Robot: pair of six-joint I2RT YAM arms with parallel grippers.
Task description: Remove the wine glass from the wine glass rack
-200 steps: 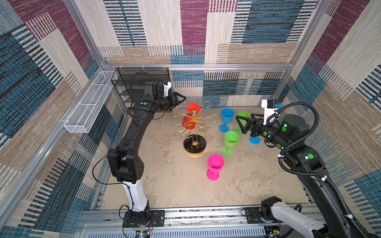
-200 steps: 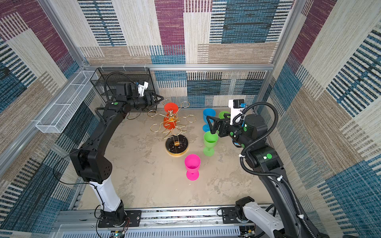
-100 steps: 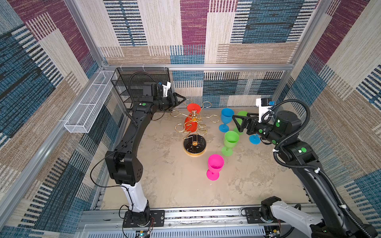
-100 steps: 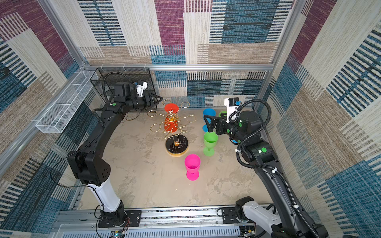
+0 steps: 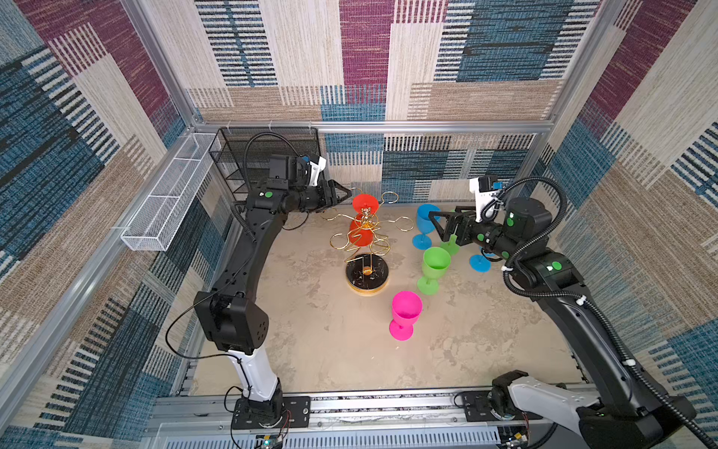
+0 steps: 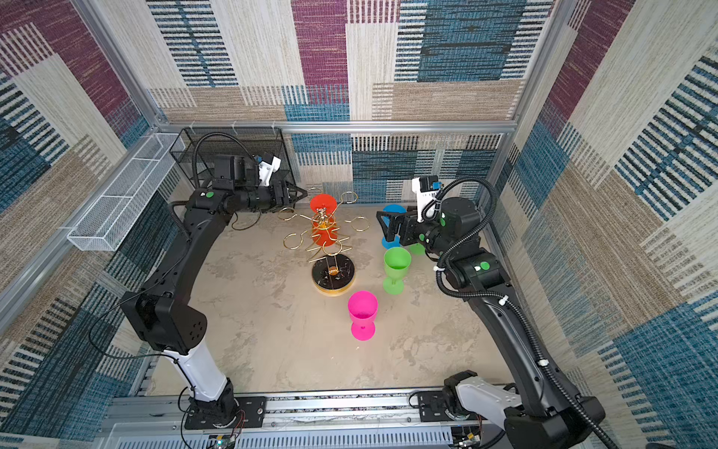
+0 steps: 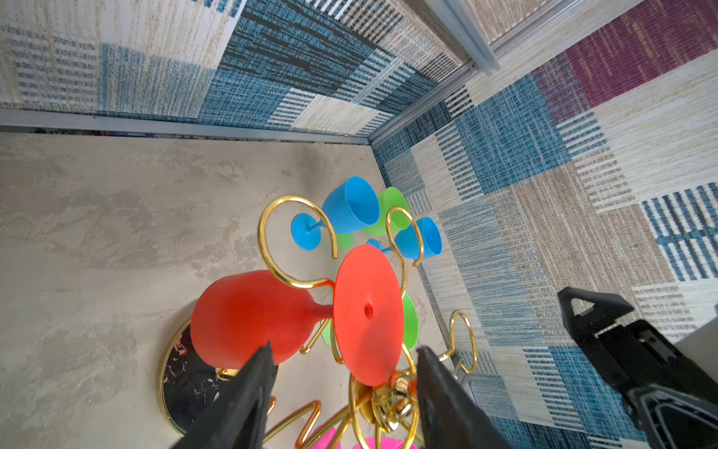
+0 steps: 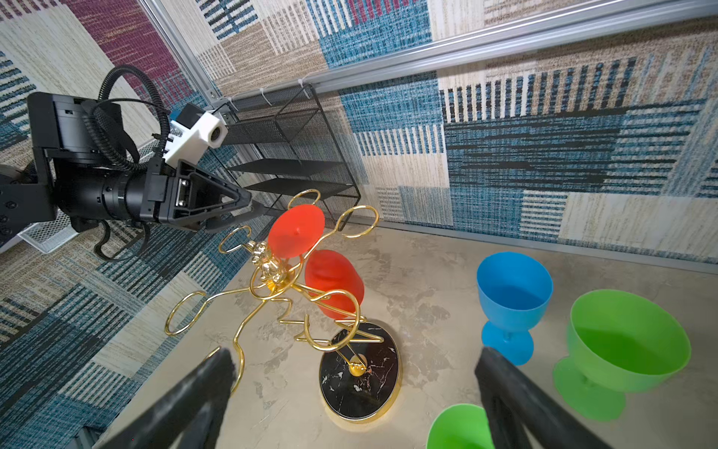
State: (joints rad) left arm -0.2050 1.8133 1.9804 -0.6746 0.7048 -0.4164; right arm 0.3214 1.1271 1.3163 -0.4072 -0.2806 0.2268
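Note:
The gold wire wine glass rack point(image 5: 367, 276) point(image 6: 333, 274) point(image 8: 359, 373) stands mid-table on its black marbled base. A red wine glass point(image 5: 359, 235) point(image 6: 323, 203) point(image 7: 248, 311) point(image 8: 334, 283) hangs upside down from one arm, its foot disc on top. My left gripper point(image 5: 344, 193) point(image 6: 299, 193) point(image 7: 345, 348) is open at the foot's level, on its left. Its fingertips are still just short of the disc's near edge, and do not touch it. My right gripper point(image 5: 437, 227) point(image 6: 382, 227) point(image 8: 355, 352) is wide open and empty, right of the rack.
Right of the rack stand a blue glass point(image 5: 427, 219), a green glass point(image 5: 436, 264) and more blue and green ones partly behind my right arm. A pink glass point(image 5: 406, 307) stands in front. A black mesh shelf point(image 5: 268, 147) and a white mesh basket point(image 5: 163, 206) are at back left.
My right gripper has moved left toward the rack, still wide open. The left gripper has hardly moved and the red glass still hangs on the rack.

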